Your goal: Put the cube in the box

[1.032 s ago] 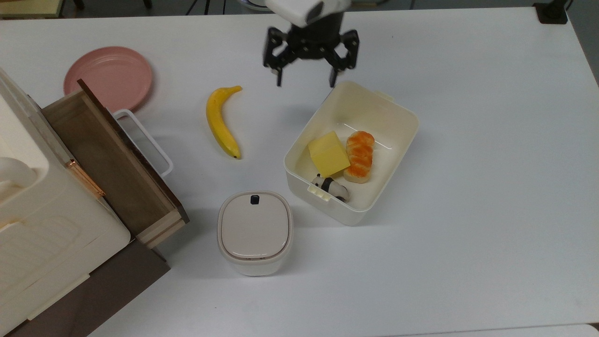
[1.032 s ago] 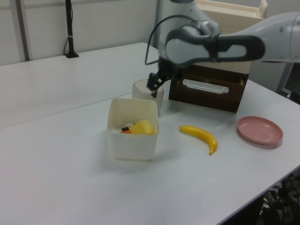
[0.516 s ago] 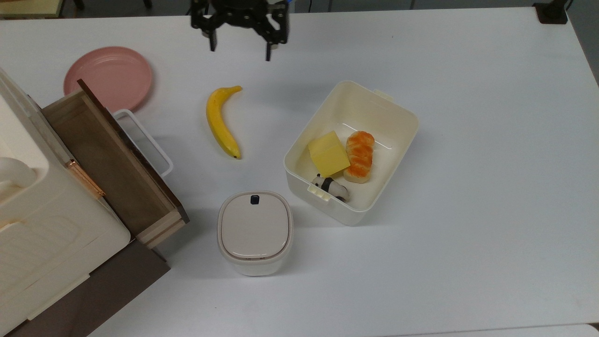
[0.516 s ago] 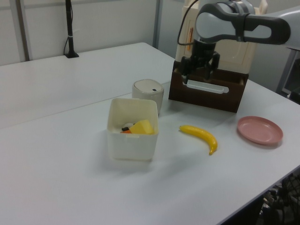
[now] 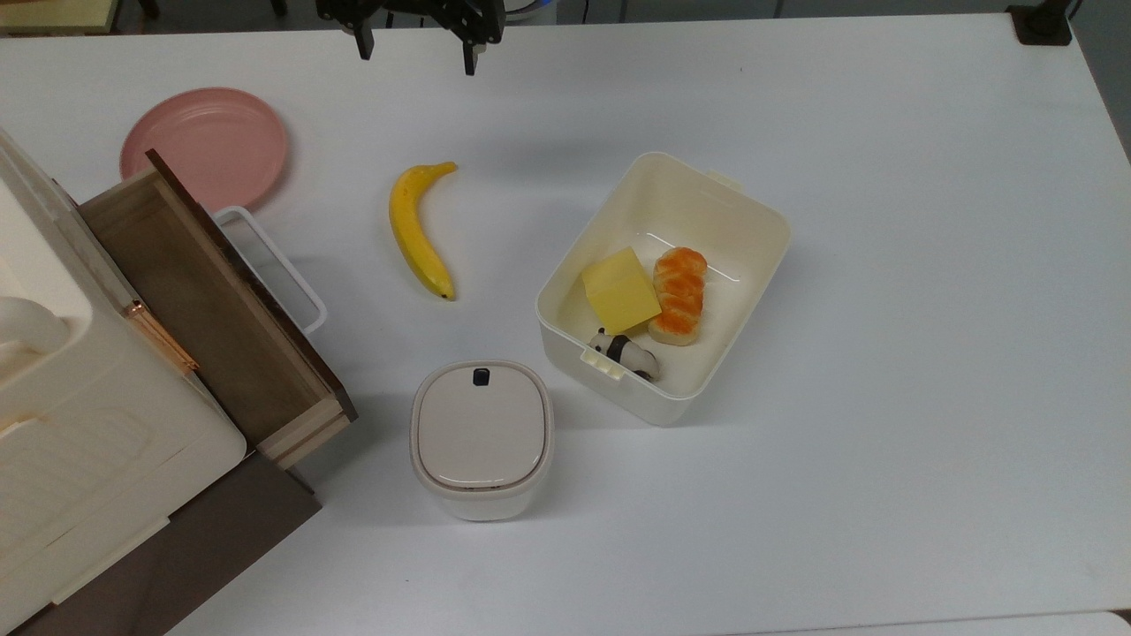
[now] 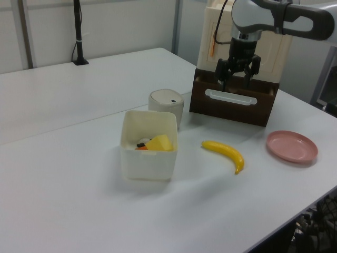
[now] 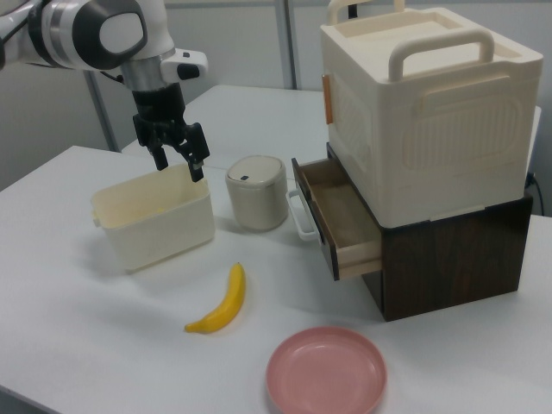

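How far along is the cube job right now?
The placing looks done: the cube lies inside the box, beside a bread roll and a panda figure. In hand: nothing; the claw is open and empty at the top view's upper edge, well clear of the box. Nothing visible is left to do.

glossy white arm (image 7: 95, 34) with grey joints, black gripper (image 7: 178, 153), thin black fingers (image 7: 199, 169)
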